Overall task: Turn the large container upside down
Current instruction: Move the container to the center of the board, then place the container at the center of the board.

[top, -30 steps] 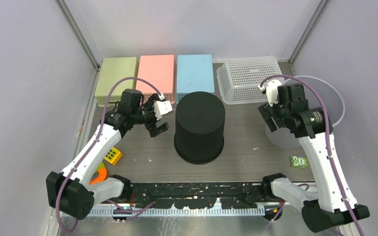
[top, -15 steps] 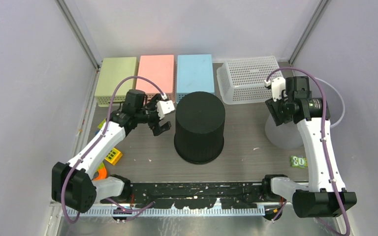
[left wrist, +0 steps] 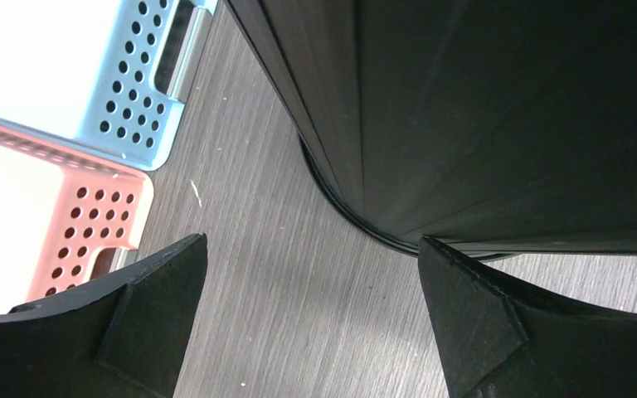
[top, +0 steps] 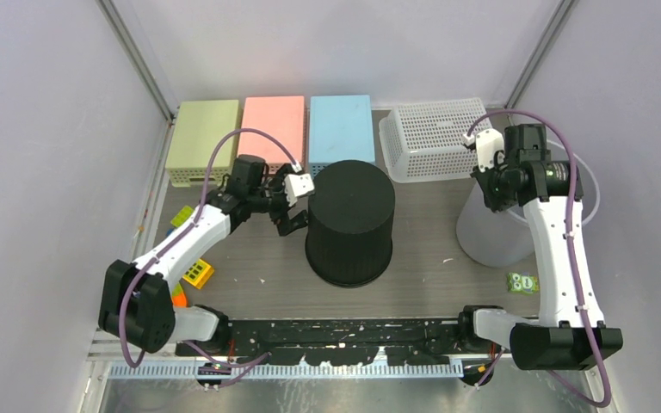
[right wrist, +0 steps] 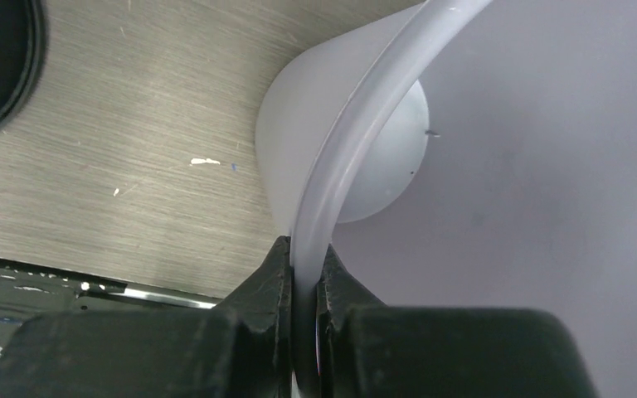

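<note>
Ok so the right gripper (top: 491,186) is pinching the rim of the big see-through bucket (top: 485,239), one finger inside the wall and one outside, closed tight on the plastic edge. From the wrist view you can see the fingers (right wrist: 272,274) squeezing that rim with the bucket (right wrist: 332,141) curving away above them. The bucket is sitting at the right side of the table (top: 430,258), mouth facing up, right in front of the white mesh basket (top: 435,138).

The left gripper (top: 295,205) is hanging low next to the left side of the black bin (top: 350,219) in the middle, fingers spread wide and holding nothing. In its own camera the bin (left wrist: 481,108) is filling the upper right, and one finger (left wrist: 464,315) is lined up with the bottom lip in the picture. Can't tell how close it really is or if it's actually touching.

The bin is standing with its closed end up. Along the back there are green (top: 202,138), pink (top: 273,129) and blue (top: 341,129) trays in a row. A yellow block (top: 196,274) is lying by the left arm.
</note>
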`<move>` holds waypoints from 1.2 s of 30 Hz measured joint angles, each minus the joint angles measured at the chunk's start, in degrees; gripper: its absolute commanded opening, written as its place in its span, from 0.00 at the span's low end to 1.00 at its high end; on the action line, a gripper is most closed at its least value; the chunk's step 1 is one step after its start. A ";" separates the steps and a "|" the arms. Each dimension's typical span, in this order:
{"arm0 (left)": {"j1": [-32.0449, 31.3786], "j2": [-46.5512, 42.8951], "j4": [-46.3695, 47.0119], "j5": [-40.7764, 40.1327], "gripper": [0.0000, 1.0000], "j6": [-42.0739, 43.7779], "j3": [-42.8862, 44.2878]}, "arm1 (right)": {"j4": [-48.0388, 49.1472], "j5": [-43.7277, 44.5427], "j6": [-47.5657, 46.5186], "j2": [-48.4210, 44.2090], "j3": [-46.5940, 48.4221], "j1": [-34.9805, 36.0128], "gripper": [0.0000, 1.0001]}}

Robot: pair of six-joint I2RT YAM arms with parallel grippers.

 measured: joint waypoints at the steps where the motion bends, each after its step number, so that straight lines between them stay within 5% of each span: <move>1: -0.26 0.20 0.52 -0.02 1.00 -0.13 0.00 | -0.31 -0.07 -0.02 0.09 0.90 0.00 0.01; 14: -11.63 5.44 7.54 -5.79 1.00 -5.68 2.71 | 7.02 1.36 1.25 -4.28 19.41 0.00 0.01; 23: -19.50 20.81 5.16 -14.45 1.00 -17.46 19.54 | 14.23 0.68 7.65 -4.22 28.85 0.00 0.01; 29: -21.07 27.80 -0.02 -20.02 1.00 -25.00 30.58 | 16.57 -6.43 13.14 -2.62 31.41 0.00 0.01; 36: -17.25 21.90 -3.32 -25.09 1.00 -24.09 30.80 | 17.51 -14.34 18.58 1.49 33.20 0.00 0.01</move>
